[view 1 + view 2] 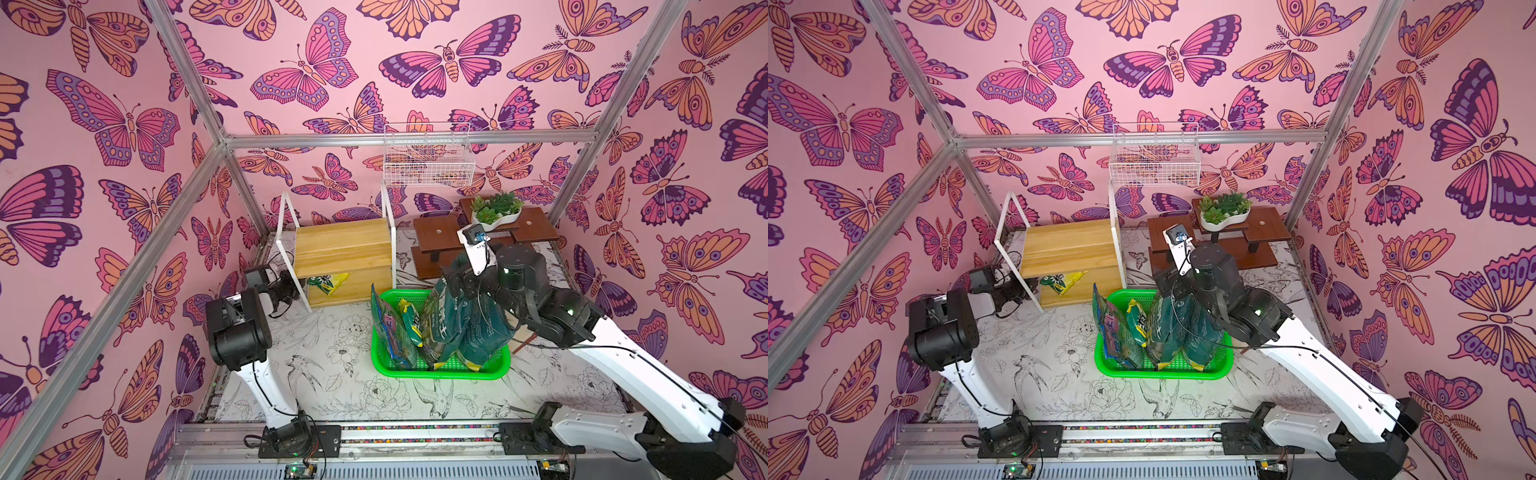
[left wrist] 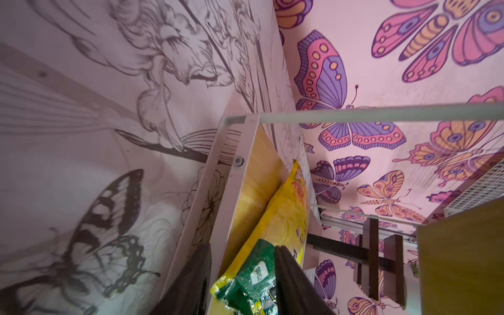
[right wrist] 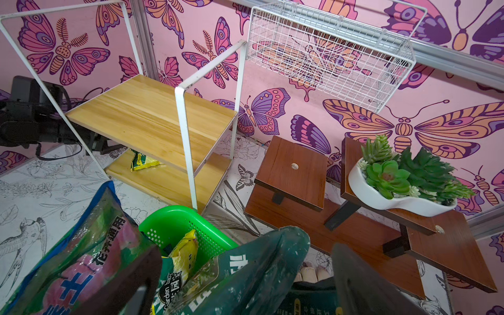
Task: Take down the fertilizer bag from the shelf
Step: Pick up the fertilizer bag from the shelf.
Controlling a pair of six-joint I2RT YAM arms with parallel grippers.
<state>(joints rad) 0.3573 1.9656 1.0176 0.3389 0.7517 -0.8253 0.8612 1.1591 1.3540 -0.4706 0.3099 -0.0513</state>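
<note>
Yellow-green fertilizer bag (image 2: 272, 218), between left claw's (image 2: 241, 246) jaws

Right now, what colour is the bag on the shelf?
Yellow and green bag; best in left wrist view.

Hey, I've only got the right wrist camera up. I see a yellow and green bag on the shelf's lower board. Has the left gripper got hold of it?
Observer: The left wrist view shows the left gripper with a finger on each side of the green end of the fertilizer bag; whether it pinches, I cannot tell.
Operator: Is it inside the shelf?
Observer: In both top views it reaches just past the end frame of the shelf, at the lower tier.
Operator: How does the hidden part of the bag lie?
Observer: The left wrist view shows its yellow part lying along the lower board, away from the gripper.
</note>
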